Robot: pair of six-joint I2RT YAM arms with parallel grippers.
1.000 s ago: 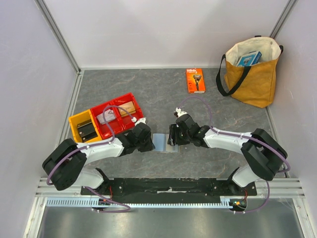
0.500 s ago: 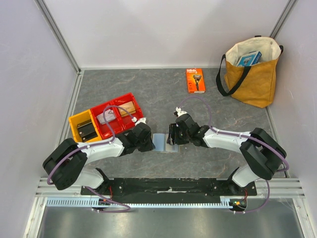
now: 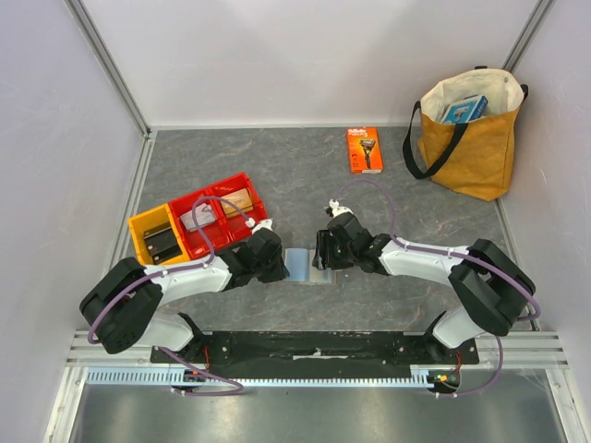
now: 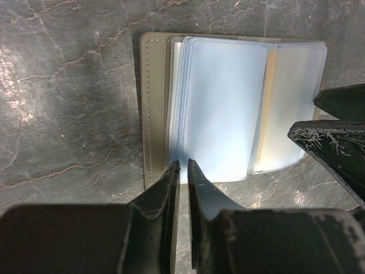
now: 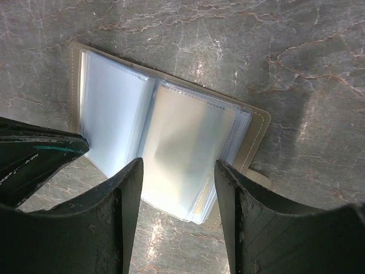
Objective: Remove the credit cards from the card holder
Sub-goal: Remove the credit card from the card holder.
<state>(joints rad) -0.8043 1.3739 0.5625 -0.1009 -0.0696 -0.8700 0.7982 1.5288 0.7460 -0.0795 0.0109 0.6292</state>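
The grey card holder (image 3: 305, 266) lies open and flat on the table between both grippers, its clear light-blue sleeves (image 4: 222, 108) facing up. A tan credit card (image 5: 188, 142) shows through the sleeve of one page; it also tints that page (image 4: 282, 108) in the left wrist view. No blackish card is visible. My left gripper (image 4: 183, 164) is almost shut, its tips at the near edge of the other page; whether they pinch a sleeve I cannot tell. My right gripper (image 5: 178, 162) stands open, its fingers straddling the page with the tan card.
Red bins (image 3: 222, 214) and a yellow bin (image 3: 157, 237) with items sit behind the left arm. An orange razor package (image 3: 364, 149) lies at the back. A tan tote bag (image 3: 466, 134) stands at the back right.
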